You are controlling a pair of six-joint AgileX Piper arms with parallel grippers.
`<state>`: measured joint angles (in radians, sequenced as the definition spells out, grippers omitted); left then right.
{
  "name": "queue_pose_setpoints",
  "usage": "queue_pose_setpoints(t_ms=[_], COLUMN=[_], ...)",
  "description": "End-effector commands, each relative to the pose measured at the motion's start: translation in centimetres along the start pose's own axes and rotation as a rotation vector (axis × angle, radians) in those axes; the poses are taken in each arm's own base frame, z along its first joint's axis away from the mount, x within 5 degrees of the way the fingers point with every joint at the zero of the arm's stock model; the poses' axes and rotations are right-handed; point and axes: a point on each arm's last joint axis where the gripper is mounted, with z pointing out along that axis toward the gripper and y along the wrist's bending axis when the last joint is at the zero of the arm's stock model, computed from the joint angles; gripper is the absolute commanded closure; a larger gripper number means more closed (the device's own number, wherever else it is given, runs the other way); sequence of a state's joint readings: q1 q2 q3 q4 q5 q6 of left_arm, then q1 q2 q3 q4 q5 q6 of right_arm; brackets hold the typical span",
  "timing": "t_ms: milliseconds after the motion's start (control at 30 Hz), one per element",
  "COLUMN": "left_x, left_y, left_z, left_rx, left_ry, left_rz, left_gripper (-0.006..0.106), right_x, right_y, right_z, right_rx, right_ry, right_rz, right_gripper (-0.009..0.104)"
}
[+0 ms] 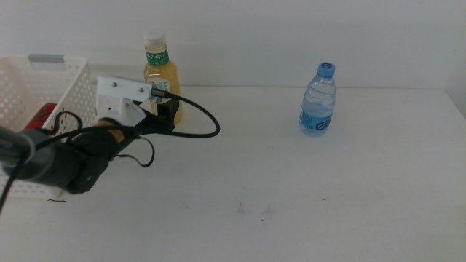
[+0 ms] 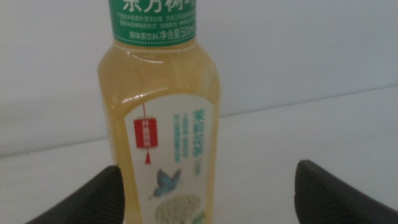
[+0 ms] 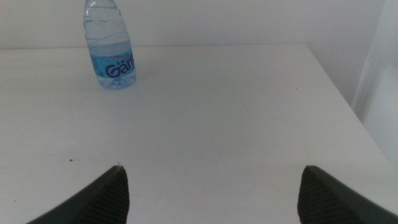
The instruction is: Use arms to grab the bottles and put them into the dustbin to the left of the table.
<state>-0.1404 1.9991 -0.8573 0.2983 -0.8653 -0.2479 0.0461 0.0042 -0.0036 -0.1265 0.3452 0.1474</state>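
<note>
The yellow tea bottle point(image 1: 161, 71) with white cap and green label stands at the table's back left. My left gripper point(image 1: 169, 109) is right at its lower body. In the left wrist view the tea bottle point(image 2: 163, 124) stands between the open jaws of the left gripper point(image 2: 208, 196), closer to one jaw; I cannot tell whether it touches. The clear water bottle point(image 1: 319, 100) with blue cap stands at the back right. It also shows in the right wrist view point(image 3: 111, 50), far ahead of my open, empty right gripper point(image 3: 211, 196). The right arm is out of the middle view.
The white dustbin point(image 1: 29, 87) with hole-patterned sides stands at the left edge, behind the left arm. A red can point(image 1: 40, 116) shows inside it. A black cable point(image 1: 204, 120) loops from the left wrist. The white table point(image 1: 291, 196) has small dark scuffs near the front middle.
</note>
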Motion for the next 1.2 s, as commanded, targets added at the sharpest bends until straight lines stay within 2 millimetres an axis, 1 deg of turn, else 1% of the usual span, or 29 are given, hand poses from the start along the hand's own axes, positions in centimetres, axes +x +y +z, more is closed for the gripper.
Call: queue_pose_setpoints(t_ms=[0,167,400,767,867,933,967,1033,1100,1133,1167], left_x=[-0.2,0.8,2.1,3.2,3.2,3.2,3.3,3.3,3.1,2.5,1.9], left_y=[0.3,1.2,2.0,2.8,3.0,3.1,3.1,3.0,2.8,2.5,2.1], left_z=[1.3,3.3,5.7,9.2,9.7,9.9,9.9,9.9,9.7,9.3,8.7], left_rx=[-0.006,-0.037,-0.057,-0.057,-0.061,-0.064,-0.065,-0.058,-0.038,-0.018,0.005], left_ry=[-0.025,-0.031,-0.033,-0.071,-0.089,-0.097,-0.095,-0.094,-0.09,-0.088,-0.08], left_rz=[-0.007,-0.035,-0.052,-0.047,-0.03,-0.034,-0.034,-0.033,-0.089,-0.114,-0.121], left_gripper=[0.007,0.007,0.007,0.007,0.011,0.019,0.026,0.043,0.069,0.08,0.093], right_x=[0.0,0.0,0.0,0.0,0.0,0.0,0.0,0.0,0.0,0.0,0.0], right_y=[0.0,0.0,0.0,0.0,0.0,0.0,0.0,0.0,0.0,0.0,0.0], right_z=[0.0,0.0,0.0,0.0,0.0,0.0,0.0,0.0,0.0,0.0,0.0], right_rx=[0.008,0.008,0.008,0.008,0.008,0.008,0.008,0.008,0.008,0.008,0.008], right_ry=[-0.01,-0.01,-0.01,-0.01,-0.01,-0.01,-0.01,-0.01,-0.01,-0.01,-0.01], right_rz=[-0.011,-0.011,-0.011,-0.011,-0.011,-0.011,-0.011,-0.011,-0.011,-0.011,-0.011], right_gripper=[0.016,0.016,0.016,0.016,0.016,0.016,0.016,0.016,0.016,0.016,0.016])
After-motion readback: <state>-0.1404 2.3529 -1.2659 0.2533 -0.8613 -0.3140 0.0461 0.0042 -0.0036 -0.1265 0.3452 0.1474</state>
